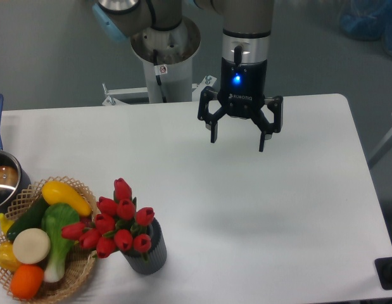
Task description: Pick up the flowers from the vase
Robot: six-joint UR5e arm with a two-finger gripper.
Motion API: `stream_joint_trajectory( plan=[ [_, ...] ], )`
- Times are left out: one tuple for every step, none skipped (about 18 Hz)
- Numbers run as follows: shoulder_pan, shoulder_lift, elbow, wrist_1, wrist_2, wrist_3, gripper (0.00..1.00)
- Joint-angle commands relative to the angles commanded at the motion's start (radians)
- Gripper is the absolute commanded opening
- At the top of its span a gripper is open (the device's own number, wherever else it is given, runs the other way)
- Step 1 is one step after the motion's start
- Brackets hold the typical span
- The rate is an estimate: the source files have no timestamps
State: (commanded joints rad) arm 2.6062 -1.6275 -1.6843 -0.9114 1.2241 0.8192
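Red tulip buds make up the flowers, a tight bunch with bits of green leaf between the heads, standing upright in the vase. That vase is a small dark grey ribbed cylinder, shorter than the bunch, and it sits near the front left of the white tabletop. The blooms spill over its rim toward the left, with one bud rising above the rest.

Just beside the vase on the left is a round wicker basket filled with toy vegetables: a yellow squash, a dark green cucumber, a pale green leafy piece, a cream-coloured round piece and an orange one at the front. At the far left edge a metal pot with a blue handle is partly cut off by the frame.

The hand hangs above the rear middle of the tabletop, well apart from the flowers and off to their right. Its two black fingers point downward and are spread wide, with nothing between them. A blue light glows on the wrist body above the fingers. The arm's grey base column stands behind the tabletop's far edge.
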Motion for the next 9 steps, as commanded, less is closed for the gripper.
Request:
stream_joint_trajectory(
  plan=[
    [0.000, -0.008, -0.002, 0.035, 0.005, -0.002, 1.00],
    [0.000, -0.012, -0.009, 0.069, 0.006, -0.002, 1.00],
    [0.000, -0.012, -0.012, 0.074, 0.006, -0.005, 1.00],
    [-0.002, -0.012, -0.012, 0.075, 0.006, -0.005, 1.00],
    [-0.002, -0.012, -0.012, 0.074, 0.006, -0.005, 1.00],
    [-0.002, -0.011, -0.012, 0.075, 0.006, -0.005, 1.00],
    [-0.002, -0.012, -0.012, 0.075, 0.006, -0.011, 1.00],
    [-0.002, -0.014, -0.014, 0.078, 0.002, -0.017, 1.00],
    [-0.003, -0.020, -0.014, 0.084, -0.003, -0.017, 1.00]
  ],
)
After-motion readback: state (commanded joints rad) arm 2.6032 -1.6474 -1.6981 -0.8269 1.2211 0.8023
